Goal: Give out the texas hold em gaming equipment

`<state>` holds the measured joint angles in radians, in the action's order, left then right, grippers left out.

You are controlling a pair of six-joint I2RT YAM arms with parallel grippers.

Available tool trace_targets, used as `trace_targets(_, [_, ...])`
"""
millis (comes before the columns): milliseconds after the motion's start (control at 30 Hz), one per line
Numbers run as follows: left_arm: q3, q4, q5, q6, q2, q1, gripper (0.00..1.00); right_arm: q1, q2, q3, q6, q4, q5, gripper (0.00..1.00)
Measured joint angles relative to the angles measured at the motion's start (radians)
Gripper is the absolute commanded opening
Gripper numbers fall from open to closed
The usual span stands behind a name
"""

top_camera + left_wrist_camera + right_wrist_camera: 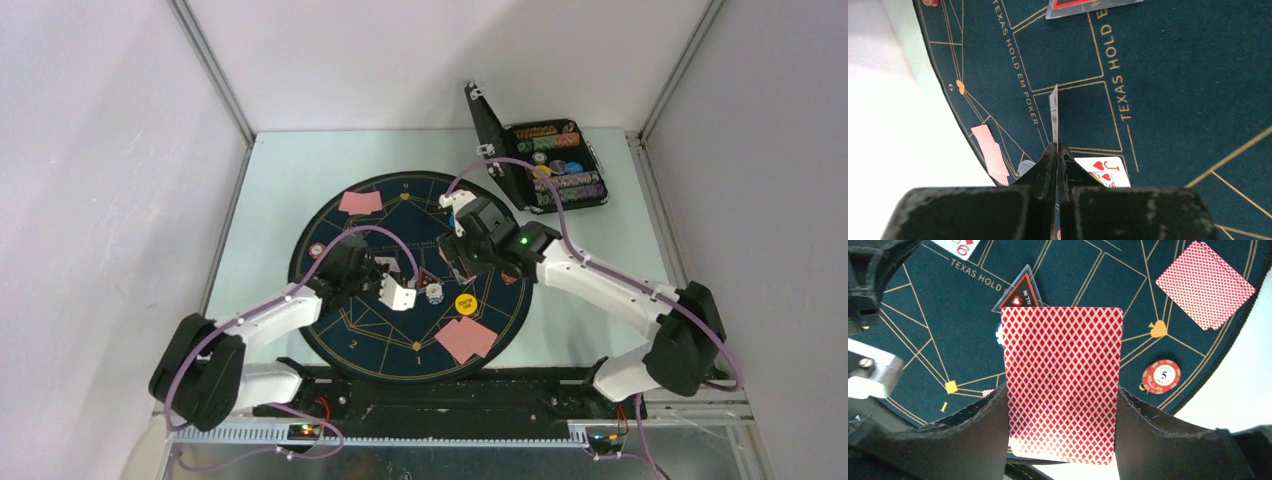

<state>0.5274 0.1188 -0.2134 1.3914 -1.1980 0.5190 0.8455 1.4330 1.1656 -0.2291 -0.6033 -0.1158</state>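
Pinching one card (1053,107) edge-on, left gripper (1056,148) clamped tight; card's long axis runs straight out from the jaws, above an outlined box on the mat (1173,75). Right gripper (1063,395), mid-mat, clasps a red-backed card (1063,355) by its long edges, back toward the camera.

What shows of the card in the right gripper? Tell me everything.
The playing card shows its back: a red diamond lattice running right to the edges, rounded corners, flat. It stands upright in the wrist view, its long edges pinched by the right gripper, held over the dark-blue mat. Its face is hidden; one card or several, I cannot tell.
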Motion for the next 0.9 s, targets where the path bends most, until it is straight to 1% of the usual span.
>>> trace_targets(133, [-0.009,-0.084,-0.003,-0.005,-0.073,-0.027,0.01,0.0,0.062,0.061,0.0,-0.019,0.006,0.0])
trace_targets(167, [-0.01,-0.097,-0.008,-0.006,-0.085,-0.031,0.03,0.0,0.075,0.074,0.0,-0.022,0.008,0.0])
trace_targets(267, [-0.015,-0.122,-0.028,-0.005,-0.098,-0.04,0.18,0.0,0.106,0.103,0.0,-0.026,0.01,0.0])
trace_targets(300, [-0.016,-0.122,-0.035,-0.007,-0.1,-0.042,0.2,0.0,0.112,0.108,0.0,-0.027,0.011,0.0])
trace_targets(400, [-0.016,-0.123,-0.047,-0.013,-0.111,-0.044,0.27,0.0,0.117,0.117,0.001,-0.035,0.011,0.0])
trace_targets(500, [-0.016,-0.105,-0.048,-0.015,-0.129,-0.044,0.31,0.0,0.118,0.121,0.001,-0.043,0.01,0.0])
trace_targets(567, [-0.016,-0.089,-0.048,-0.018,-0.134,-0.044,0.38,0.0,0.119,0.121,0.001,-0.05,0.01,0.0])
trace_targets(667, [-0.015,-0.061,-0.048,-0.021,-0.135,-0.044,0.44,0.0,0.12,0.121,0.001,-0.058,0.01,0.0])
trace_targets(733, [-0.013,-0.039,-0.048,-0.022,-0.135,-0.044,0.57,0.0,0.121,0.121,0.002,-0.061,0.01,0.0])
trace_targets(767, [-0.008,-0.025,-0.046,-0.022,-0.135,-0.044,0.83,0.0,0.121,0.121,0.002,-0.062,0.01,0.0])
trace_targets(800, [0.003,-0.011,-0.043,-0.025,-0.134,-0.044,0.91,0.0,0.122,0.121,0.002,-0.064,0.01,0.0])
trace_targets(833, [0.022,0.008,-0.04,-0.029,-0.134,-0.044,0.98,0.0,0.122,0.121,0.003,-0.065,0.01,0.0])
trace_targets(900, [0.082,0.056,-0.034,-0.056,-0.127,-0.045,0.99,0.0,0.122,0.121,0.008,-0.068,0.01,0.0])
